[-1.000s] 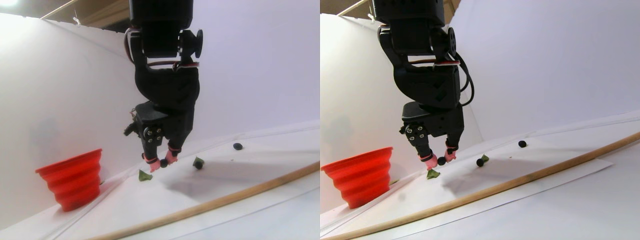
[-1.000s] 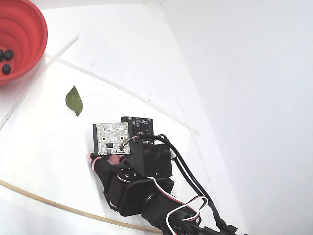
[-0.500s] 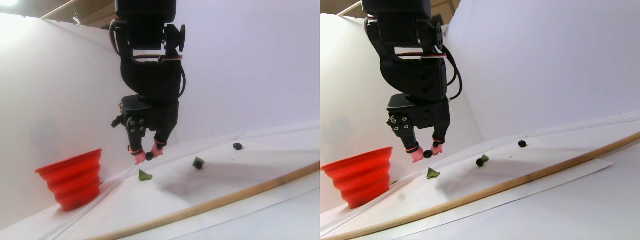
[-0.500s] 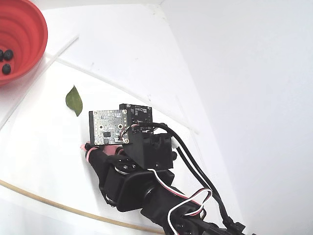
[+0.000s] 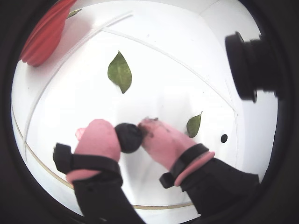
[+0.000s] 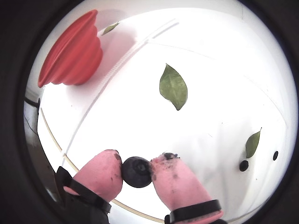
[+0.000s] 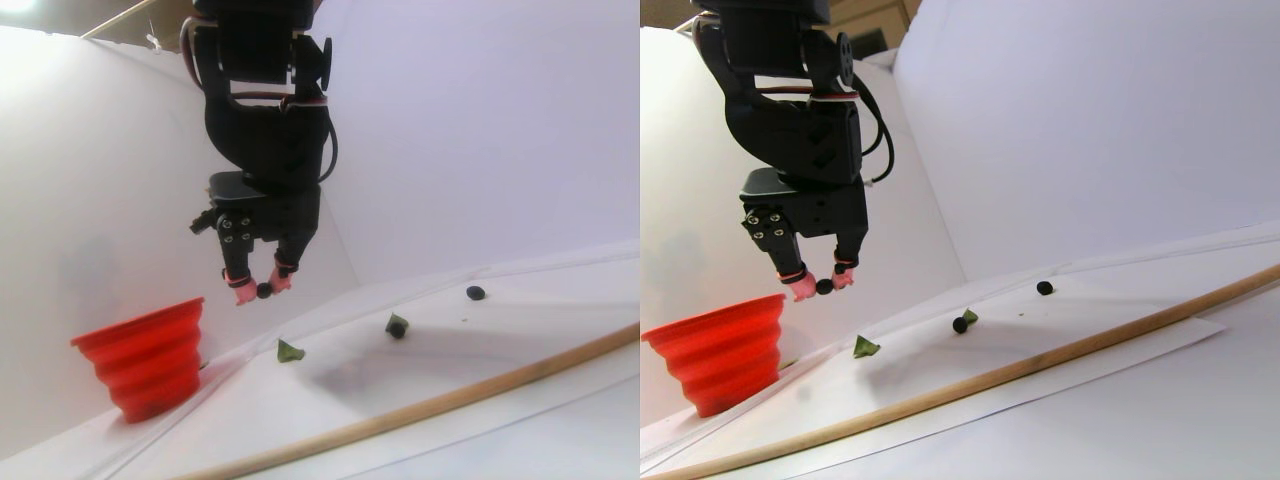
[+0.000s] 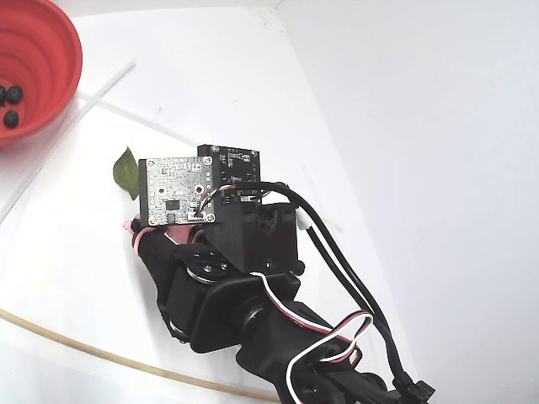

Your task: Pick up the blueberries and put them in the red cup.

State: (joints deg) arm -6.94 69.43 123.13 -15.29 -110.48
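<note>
Blueberry [image 5: 128, 137] first: in a wrist view you can see one dark berry squeezed between the two pink fingertips [image 5: 97, 140] of your gripper [image 5: 126, 138]. A green leaf [image 5: 119, 72] lies on the white table [image 5: 177, 88] past it, a smaller leaf [image 5: 193, 125] sits to the right, and the red cup [image 5: 43, 32] peeks in at the top left.

In another wrist view the same berry [image 6: 136, 171] is pinched tight. Two more blueberries [image 6: 243, 165] lie far right, next to the small leaf [image 6: 252, 143]. The cup [image 6: 72, 51] is up on the left.

In the stereo pair view your gripper [image 7: 262, 291] hangs in the air, above and a bit right of the cup [image 7: 145, 357]. A long wooden stick [image 7: 430, 402] lies across the table in front.

In the fixed view the arm [image 8: 227, 278] hides the fingertips. The cup [image 8: 38, 59] in the top left corner has three berries [image 8: 10, 101] inside.
</note>
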